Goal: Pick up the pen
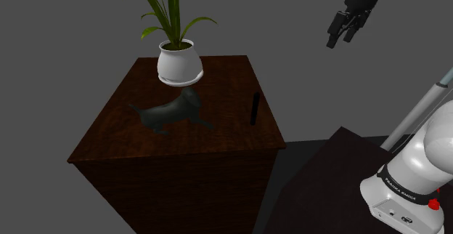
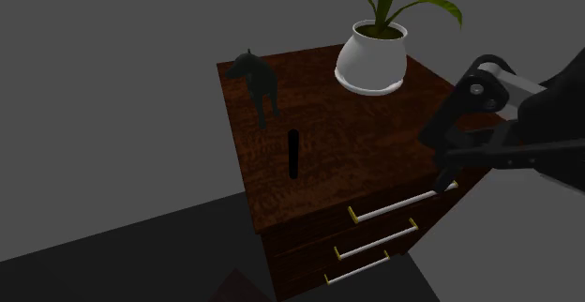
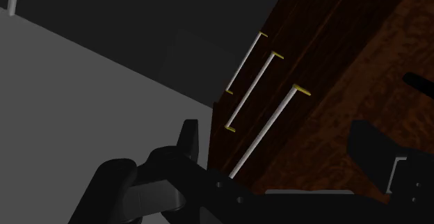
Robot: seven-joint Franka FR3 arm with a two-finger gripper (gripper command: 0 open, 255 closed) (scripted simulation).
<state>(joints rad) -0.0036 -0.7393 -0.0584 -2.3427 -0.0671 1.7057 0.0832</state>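
A slim black pen (image 1: 255, 109) stands upright on the dark wooden top of a dresser (image 1: 218, 80), near the edge on the shoulder view's right. In the second exterior view the pen (image 2: 292, 153) rests near the front left corner of the top. My black gripper (image 1: 343, 39) hangs high in the air, well above and to the right of the dresser, open and holding nothing. In the wrist view its fingers (image 3: 189, 142) stand apart, with the dresser's drawer front beyond them and a black end of the pen (image 3: 419, 82) on the top.
A white pot with a green plant (image 1: 179, 61) stands at the back of the top. A dark dog figurine (image 1: 174, 113) stands left of the pen in both exterior views. Three drawers with pale bar handles (image 2: 384, 239) face the second exterior view. My stand (image 1: 341, 174) sits beside the dresser.
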